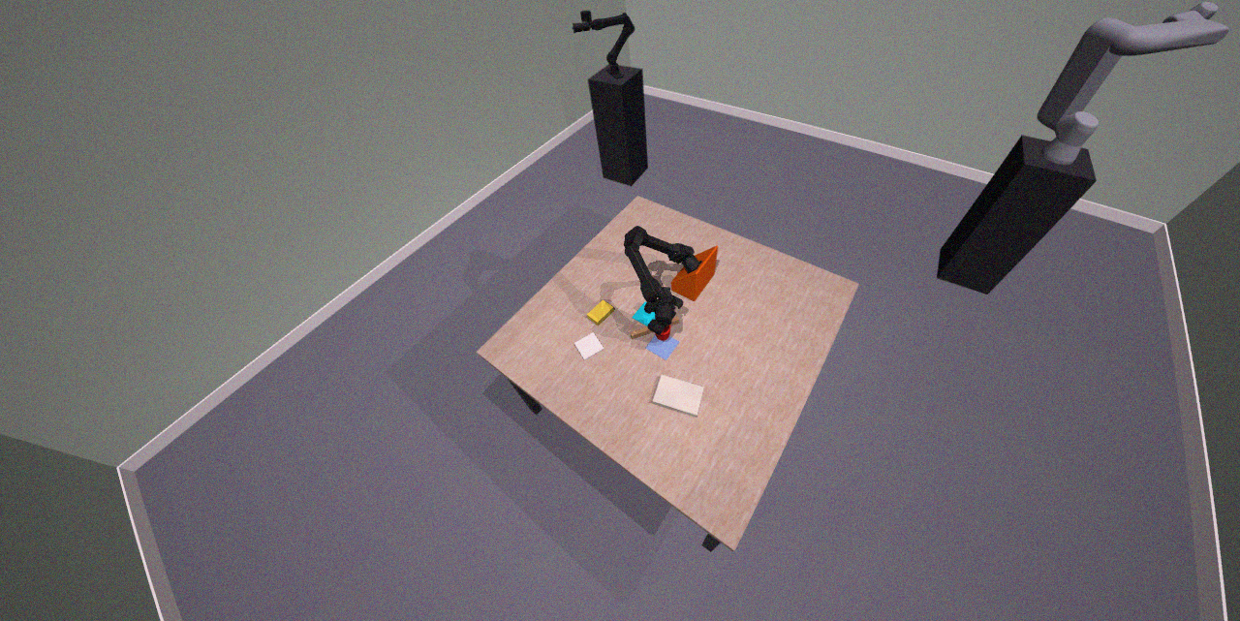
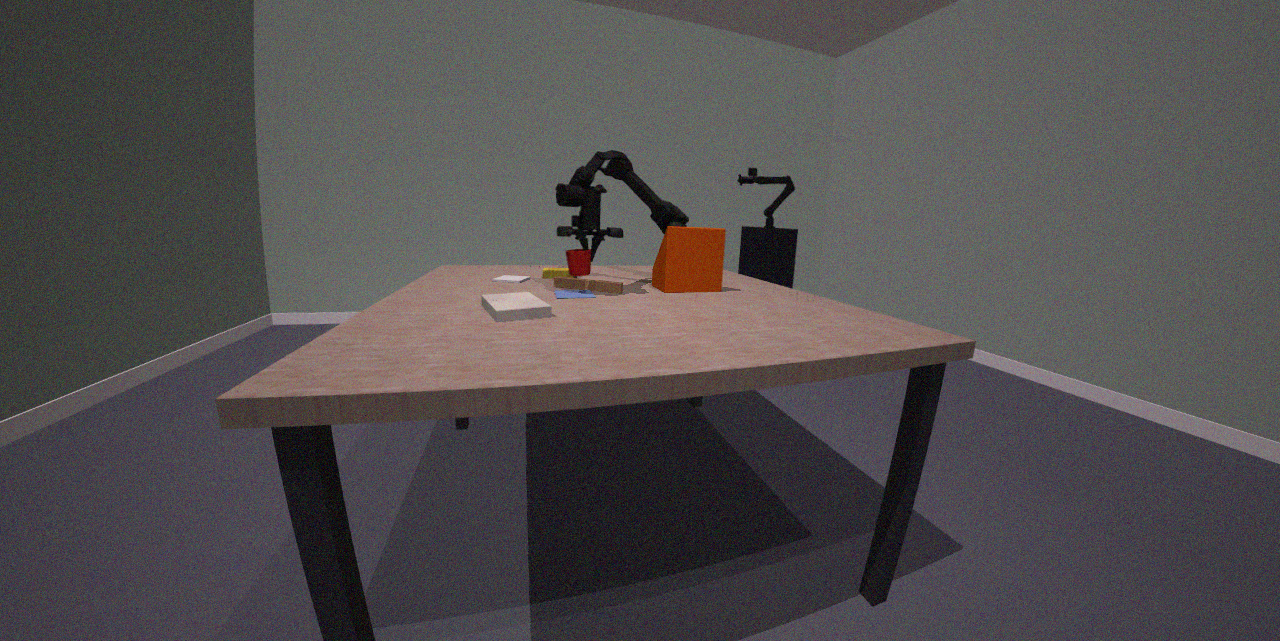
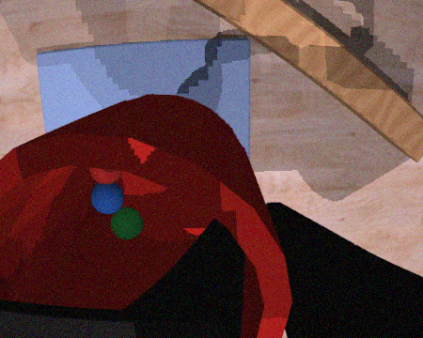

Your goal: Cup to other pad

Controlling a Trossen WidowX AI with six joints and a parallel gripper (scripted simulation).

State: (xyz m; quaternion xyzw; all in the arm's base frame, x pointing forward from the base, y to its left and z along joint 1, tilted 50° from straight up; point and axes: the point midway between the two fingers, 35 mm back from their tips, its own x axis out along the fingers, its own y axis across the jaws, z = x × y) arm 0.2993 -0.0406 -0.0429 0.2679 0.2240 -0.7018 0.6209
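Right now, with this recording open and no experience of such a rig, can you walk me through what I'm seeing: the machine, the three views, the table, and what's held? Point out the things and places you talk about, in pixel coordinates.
The machine is one black jointed arm ending in a gripper (image 1: 662, 328) (image 2: 586, 256). The top view looks down on the room, the exterior view looks across the table (image 1: 762, 357) (image 2: 626, 341), and the wrist view looks down from beside the gripper.

The gripper is shut on a red cup (image 1: 663, 334) (image 2: 579, 263) (image 3: 193, 117), held above the table. Inside are visible marbles: red (image 3: 105, 176), blue (image 3: 107, 198) and green (image 3: 127, 223).

On the table lie a blue pad (image 1: 663, 347) (image 2: 573, 294) (image 3: 150, 66), a cyan pad (image 1: 642, 314), a wooden bar (image 1: 639, 332) (image 2: 604, 287) (image 3: 376, 89), a yellow block (image 1: 600, 311) (image 2: 555, 273), two pale flat pieces and an orange wedge (image 1: 696, 277) (image 2: 693, 261).
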